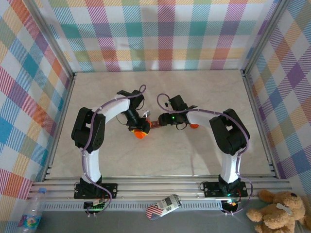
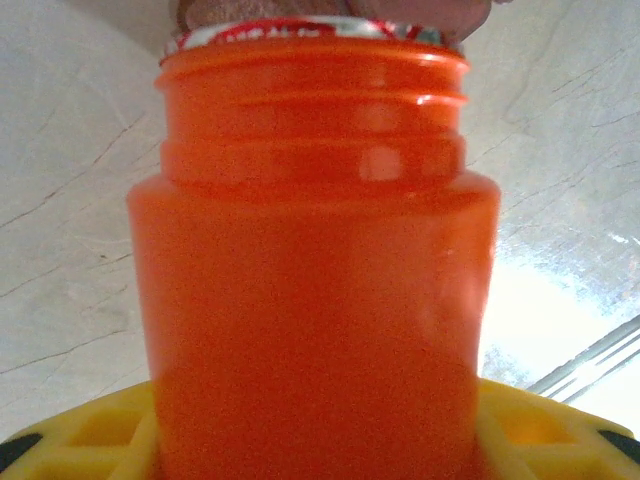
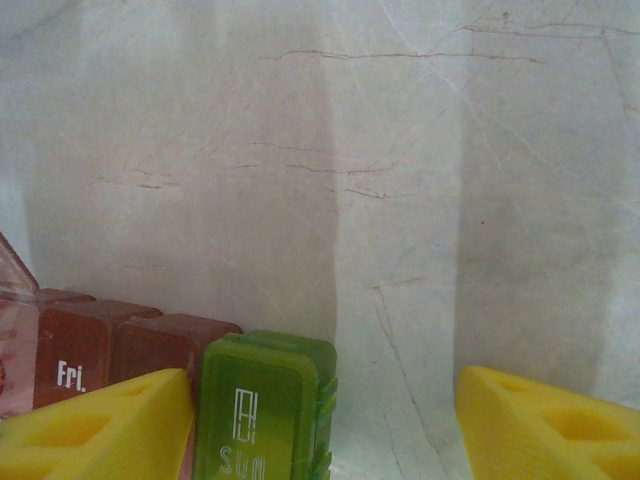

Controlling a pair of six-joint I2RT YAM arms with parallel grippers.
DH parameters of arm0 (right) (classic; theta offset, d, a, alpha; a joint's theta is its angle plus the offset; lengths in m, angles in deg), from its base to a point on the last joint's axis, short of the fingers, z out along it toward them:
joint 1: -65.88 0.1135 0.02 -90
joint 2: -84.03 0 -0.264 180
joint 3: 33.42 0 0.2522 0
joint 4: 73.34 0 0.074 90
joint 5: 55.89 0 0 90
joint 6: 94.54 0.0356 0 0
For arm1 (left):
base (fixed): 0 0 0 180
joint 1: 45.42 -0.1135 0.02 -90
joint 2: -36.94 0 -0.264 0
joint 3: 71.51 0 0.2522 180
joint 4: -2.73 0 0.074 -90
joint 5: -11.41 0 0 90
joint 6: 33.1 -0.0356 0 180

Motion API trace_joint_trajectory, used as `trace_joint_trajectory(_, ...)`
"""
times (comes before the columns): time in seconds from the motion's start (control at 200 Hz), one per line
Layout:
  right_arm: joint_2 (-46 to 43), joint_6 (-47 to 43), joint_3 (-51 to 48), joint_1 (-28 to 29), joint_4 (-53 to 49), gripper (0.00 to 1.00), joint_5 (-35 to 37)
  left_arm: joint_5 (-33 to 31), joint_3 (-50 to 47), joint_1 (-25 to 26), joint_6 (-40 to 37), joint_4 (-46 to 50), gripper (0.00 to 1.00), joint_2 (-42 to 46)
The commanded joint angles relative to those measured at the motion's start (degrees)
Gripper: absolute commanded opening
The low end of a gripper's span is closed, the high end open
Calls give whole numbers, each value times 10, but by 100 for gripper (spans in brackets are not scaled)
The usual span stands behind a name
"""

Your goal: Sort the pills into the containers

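— Plaid walls enclose a pale, veined tabletop (image 1: 160, 92). From overhead, both arms curve inward and meet near its centre. What does that view fail to resolve?

— The containers (image 1: 155, 125). There they read as a small dark strip between the two end effectors. The right wrist view shows them lying on the tabletop: red-brown compartments, one lettered "Fri.", and a green end compartment (image 3: 265, 410) lettered "SUN".

— Right end effector (image 3: 322, 385)?

— Jaws apart, gripping nothing. The green compartment lies just beside the finger (image 3: 100, 420) at frame left, and bare tabletop separates it from the other.

— Left end effector (image 1: 139, 130)?

— Closed on the orange bottle (image 2: 315, 270), mouth pointing away from the wrist camera.

— Limits?

— The strip is cut off at the frame edge. The bottle's wall hides its contents. A brownish shape beyond its mouth cannot be identified.
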Motion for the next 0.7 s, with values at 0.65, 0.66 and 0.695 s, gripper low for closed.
trace_joint_trajectory(0.65, 30, 7, -2, 6, -22, 70, -3, -27, 61, -5, -19, 67, 0, -21)
trace_joint_trajectory(0.66, 29, 7, -2, 6, -21, 70, -4, -27, 62, -4, -18, 67, 0, -21)
trace_joint_trajectory(0.695, 31, 8, -2, 6, -21, 70, -5, -32, 66, -3, -19, 72, 0, -25)
